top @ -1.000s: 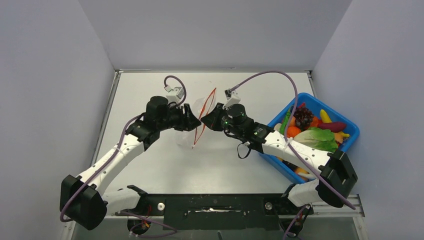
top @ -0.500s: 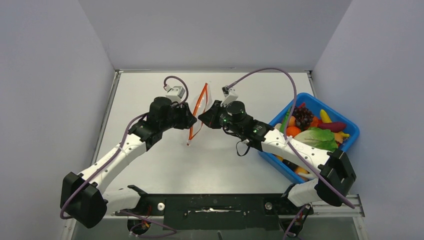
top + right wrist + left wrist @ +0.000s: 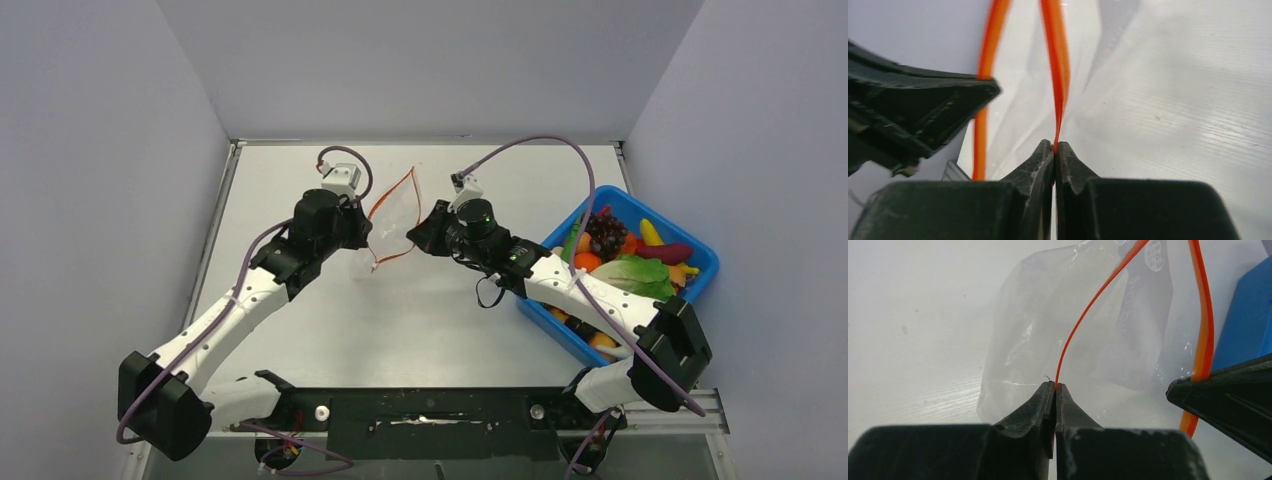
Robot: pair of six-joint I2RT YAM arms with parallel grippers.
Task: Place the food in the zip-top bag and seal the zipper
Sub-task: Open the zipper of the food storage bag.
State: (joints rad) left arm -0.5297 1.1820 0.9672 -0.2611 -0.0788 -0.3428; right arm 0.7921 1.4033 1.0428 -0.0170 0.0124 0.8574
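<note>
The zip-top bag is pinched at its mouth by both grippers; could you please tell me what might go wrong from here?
The left gripper and right gripper each clamp only a thin edge of the zipper at their tips, so a lip may slip free. The food sits in the blue bin while both grippers are busy; releasing one could let the limp zip-top bag collapse shut.

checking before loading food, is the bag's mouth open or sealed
Open: the two orange zipper strips bow apart, with the left gripper and right gripper each pinching one.
</note>
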